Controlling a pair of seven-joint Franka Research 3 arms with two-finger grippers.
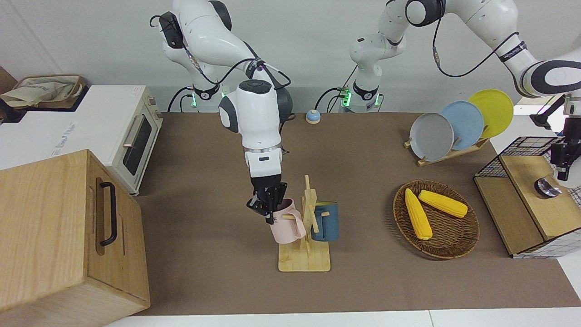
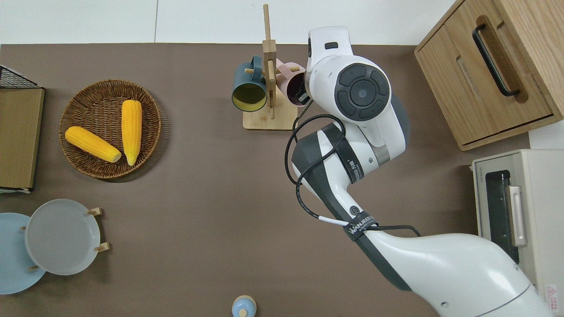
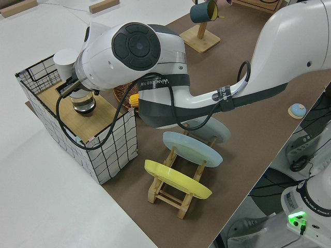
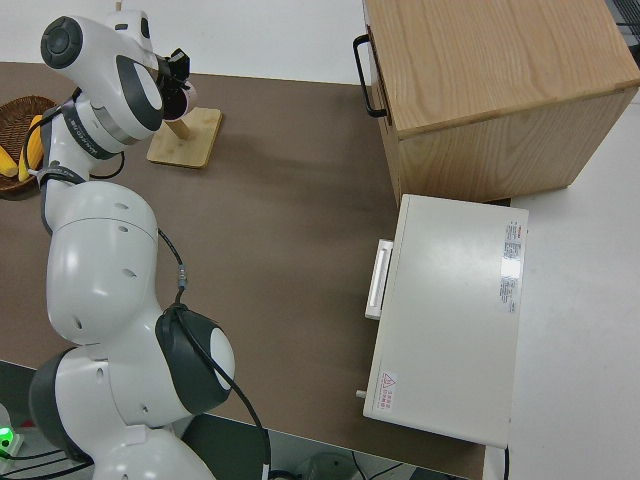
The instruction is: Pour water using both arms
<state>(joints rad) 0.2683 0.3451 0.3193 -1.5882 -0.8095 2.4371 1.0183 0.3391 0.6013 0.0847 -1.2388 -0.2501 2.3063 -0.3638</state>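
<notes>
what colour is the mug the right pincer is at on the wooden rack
Pale pink mug, hanging beside a dark blue mug; the front view shows it best.

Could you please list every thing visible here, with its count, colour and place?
mug rack: 1, light wood, mid-table.
pink mug: 1, on the rack, right arm's side.
blue mug: 1, on the rack, left arm's side.
basket: 1, brown wicker, toward left arm's end.
corn cobs: 2, yellow, in the basket.
plates: 3, grey, blue, yellow, upright in a wooden stand.
wire crate: 1, wooden top, left arm's end.
cabinet: 1, wood.
toaster oven: 1, white.
right gripper: at the pink mug's rim.
left gripper: over the wire crate.
</notes>
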